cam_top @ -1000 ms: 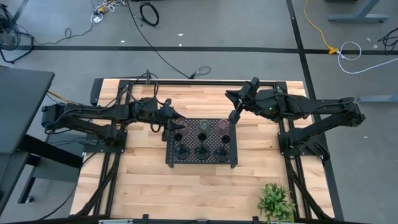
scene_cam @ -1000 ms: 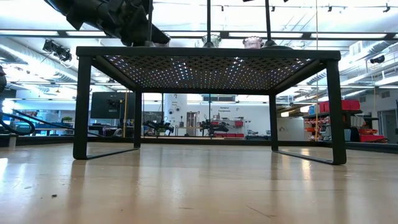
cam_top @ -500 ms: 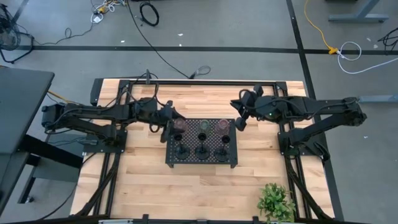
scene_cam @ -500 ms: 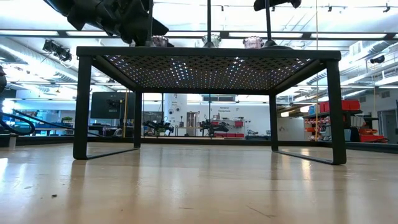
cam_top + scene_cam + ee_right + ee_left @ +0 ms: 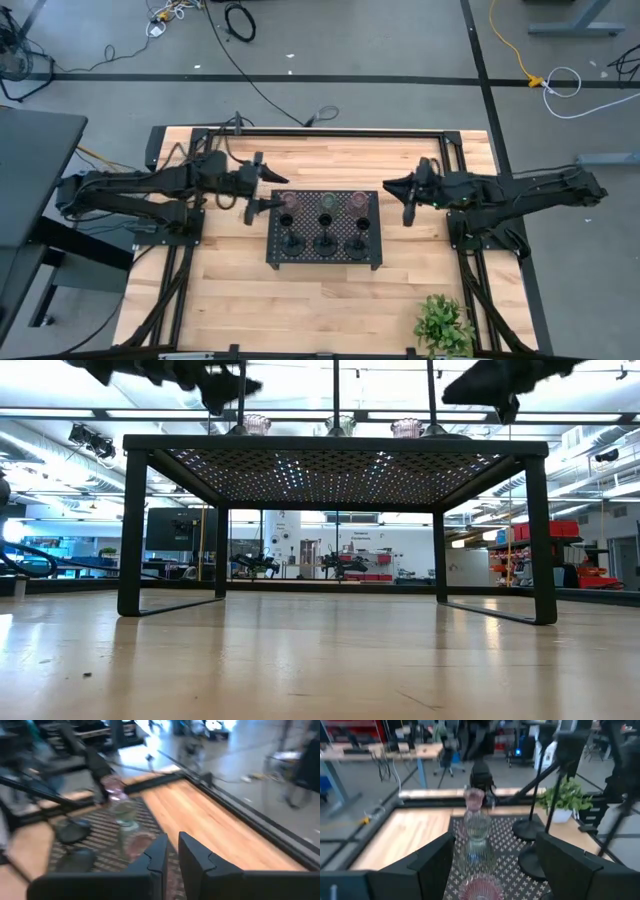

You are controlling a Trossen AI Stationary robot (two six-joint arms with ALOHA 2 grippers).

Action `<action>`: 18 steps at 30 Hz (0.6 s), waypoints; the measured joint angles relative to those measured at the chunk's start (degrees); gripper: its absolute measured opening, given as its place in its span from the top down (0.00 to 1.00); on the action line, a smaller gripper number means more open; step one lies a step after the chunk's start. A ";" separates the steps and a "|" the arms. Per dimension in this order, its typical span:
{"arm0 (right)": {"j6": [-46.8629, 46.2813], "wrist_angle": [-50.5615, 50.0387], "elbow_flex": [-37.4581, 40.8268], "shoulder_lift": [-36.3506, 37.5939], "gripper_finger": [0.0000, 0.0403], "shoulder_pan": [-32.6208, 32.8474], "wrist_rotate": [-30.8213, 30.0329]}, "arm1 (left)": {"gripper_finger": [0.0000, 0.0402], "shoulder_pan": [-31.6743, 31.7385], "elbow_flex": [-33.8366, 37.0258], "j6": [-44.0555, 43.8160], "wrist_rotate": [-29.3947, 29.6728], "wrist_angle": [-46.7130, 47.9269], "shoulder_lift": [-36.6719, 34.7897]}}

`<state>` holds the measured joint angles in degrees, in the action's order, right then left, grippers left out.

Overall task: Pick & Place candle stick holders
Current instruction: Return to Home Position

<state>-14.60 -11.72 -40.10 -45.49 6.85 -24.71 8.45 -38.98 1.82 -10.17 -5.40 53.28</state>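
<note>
Six candle stick holders stand on the black perforated tray. In its far row are a pinkish-brown glass holder, a pale green one and a second pinkish-brown one. Three black holders stand in the near row on their round bases. My left gripper is open and empty, just left of the tray's far left corner; its wrist view looks along the glass row. My right gripper is shut and empty, just right of the tray's far right corner.
A small leafy plant stands at the table's near right corner. Bare wood lies in front of the tray and beyond it. Black frame rails run along the table's far edge and sides.
My left gripper has opened, let go of the left pinkish-brown glass holder on the tray, and drawn back toward the table's left edge. The holder stays upright in the far left spot. My right gripper has moved from the far side toward the table's right and near edges.
</note>
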 joint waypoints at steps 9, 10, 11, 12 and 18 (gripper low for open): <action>3.29 18.67 18.12 10.00 0.90 0.00 5.16 | 0.31 -0.02 0.00 2.32 0.91 15.40 -14.35; 3.29 20.66 19.98 10.79 0.90 0.00 5.29 | 0.31 0.00 0.00 2.29 1.55 18.34 -15.83; 3.29 22.98 21.66 11.44 0.90 0.00 5.29 | 0.31 0.00 0.00 2.22 2.19 21.21 -17.15; 3.29 25.05 23.32 12.06 0.90 0.00 5.27 | 0.31 0.00 0.00 1.90 2.80 23.66 -18.38; 3.46 36.64 31.21 14.45 0.90 0.00 6.12 | 0.31 0.00 2.35 1.89 4.53 27.23 -25.60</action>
<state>-11.14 24.92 -8.90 -31.04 6.85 -18.59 8.45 -36.63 3.71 -5.64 21.83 27.68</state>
